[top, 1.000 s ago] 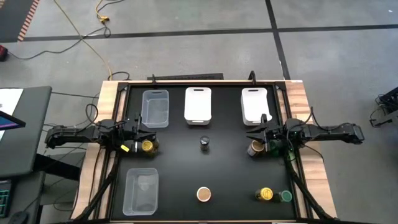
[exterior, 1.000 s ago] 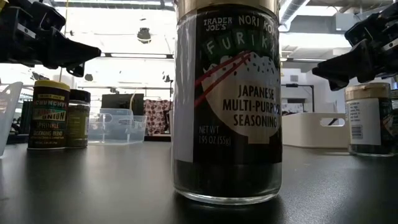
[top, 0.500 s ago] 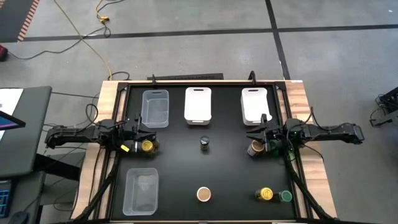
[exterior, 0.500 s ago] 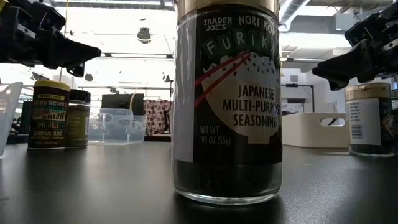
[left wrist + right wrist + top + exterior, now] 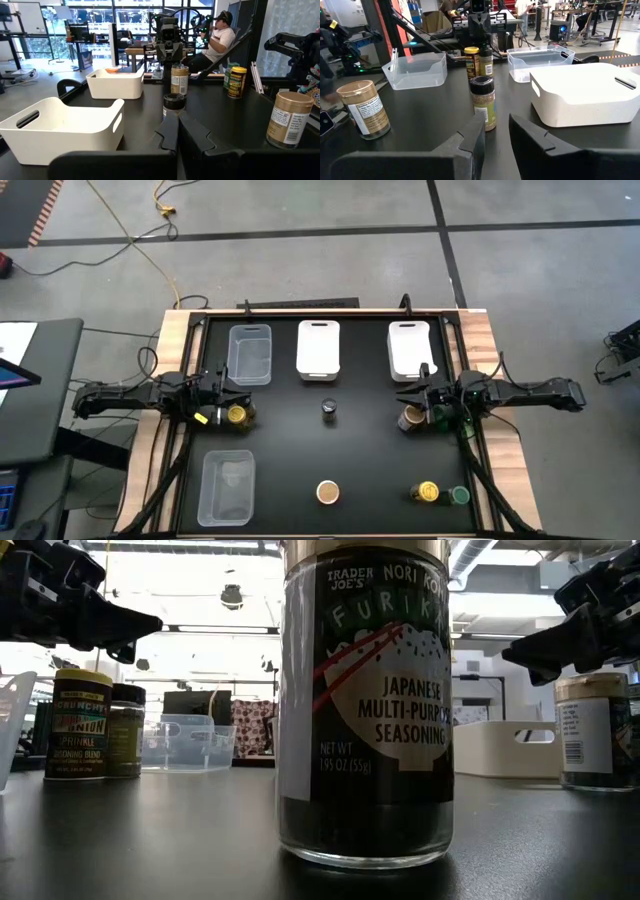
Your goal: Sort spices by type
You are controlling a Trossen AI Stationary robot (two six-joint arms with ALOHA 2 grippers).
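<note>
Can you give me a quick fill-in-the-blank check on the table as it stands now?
1. The number of white bins along the far edge of the table is ____.
2. The jar with the dark grey top stands alone near the table's ____.
3. The yellow-topped jar at the near right stands beside a jar whose top is ____.
4. Neither the left gripper nor the right gripper holds a ____.

Missing words: two; middle; green; jar
</note>
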